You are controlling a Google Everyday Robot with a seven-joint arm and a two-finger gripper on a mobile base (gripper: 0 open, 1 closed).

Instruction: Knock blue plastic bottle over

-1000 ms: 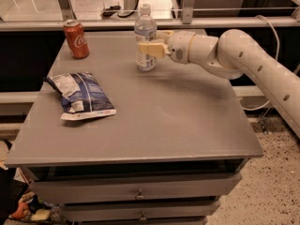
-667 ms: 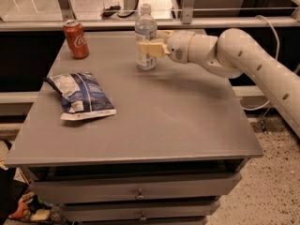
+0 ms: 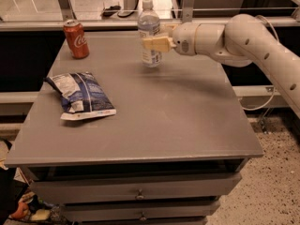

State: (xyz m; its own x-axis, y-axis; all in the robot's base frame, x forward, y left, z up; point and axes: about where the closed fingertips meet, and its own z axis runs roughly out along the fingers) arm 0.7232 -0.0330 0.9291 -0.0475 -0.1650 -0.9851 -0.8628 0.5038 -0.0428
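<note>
Gripper [image 3: 155, 43] sits over the far part of the table [image 3: 187, 125], against the label band of the blue plastic bottle [image 3: 149, 29]. It is clamped on the bottle. The bottle is held upright, just off the table, near the back edge. The white arm [image 3: 253, 36] reaches in from the view's right. At the back left corner I see a red Coca-Cola can [image 3: 76, 39], upright, and nearer me a snack bag [image 3: 82, 95] lying flat.
</note>
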